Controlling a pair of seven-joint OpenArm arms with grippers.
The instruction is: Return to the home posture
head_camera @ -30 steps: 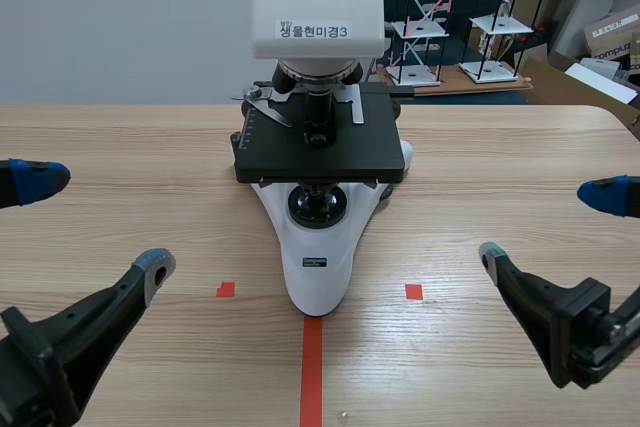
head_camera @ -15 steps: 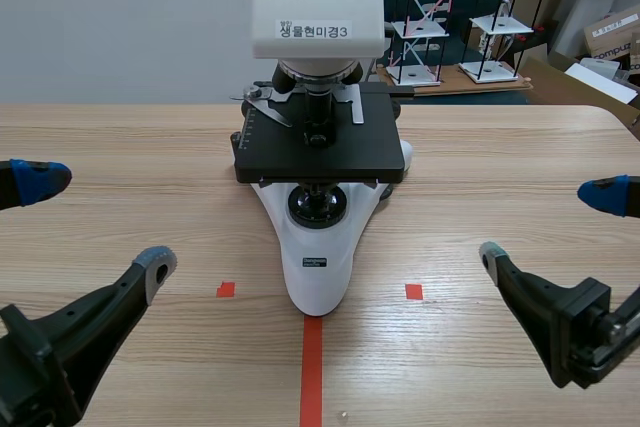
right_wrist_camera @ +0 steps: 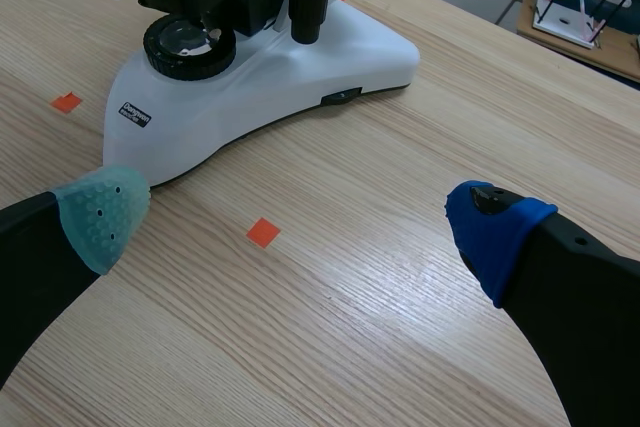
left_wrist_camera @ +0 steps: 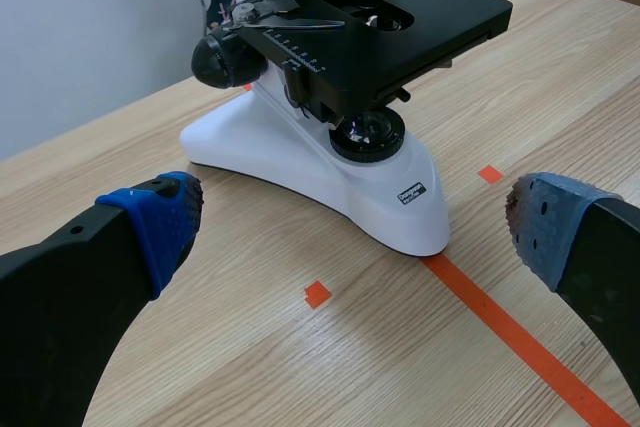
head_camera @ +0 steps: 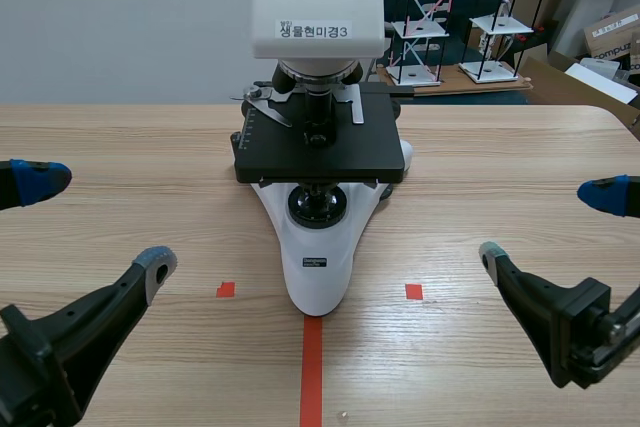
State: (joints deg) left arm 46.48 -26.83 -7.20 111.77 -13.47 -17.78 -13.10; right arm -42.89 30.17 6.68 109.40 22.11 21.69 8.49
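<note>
Compound microscope (head_camera: 315,265): upright on the wooden table (head_camera: 500,147), white base toward the robot, black stage (head_camera: 320,152) level above it. The round lamp lens (head_camera: 318,205) sits in the base directly under the stage. A printed label (head_camera: 313,31) is fixed to the front of the white head. A slide clip (left_wrist_camera: 290,19) lies on the stage beside the objective.

Left gripper (head_camera: 97,222): to the left of the microscope base and apart from it, above the table. Fingers spread wide, nothing between them. In its wrist view the blue pad (left_wrist_camera: 160,222) and the grey-blue pad (left_wrist_camera: 548,227) stand on either side of the nose of the microscope base, neither touching it.

Right gripper (head_camera: 545,225): to the right of the microscope base and apart from it, above the table. Fingers spread wide, nothing held. Its green pad (right_wrist_camera: 103,215) is the nearer one to the base; its blue pad (right_wrist_camera: 490,227) is farther out.

Table marks: an orange-red tape line (head_camera: 311,367) runs from the nose of the microscope base toward the robot; one red square (head_camera: 226,289) lies left of the base, another (head_camera: 413,291) right of it.

Behind the microscope, beyond the table: wire shelf models (head_camera: 430,17) and cardboard boxes (head_camera: 612,32).
</note>
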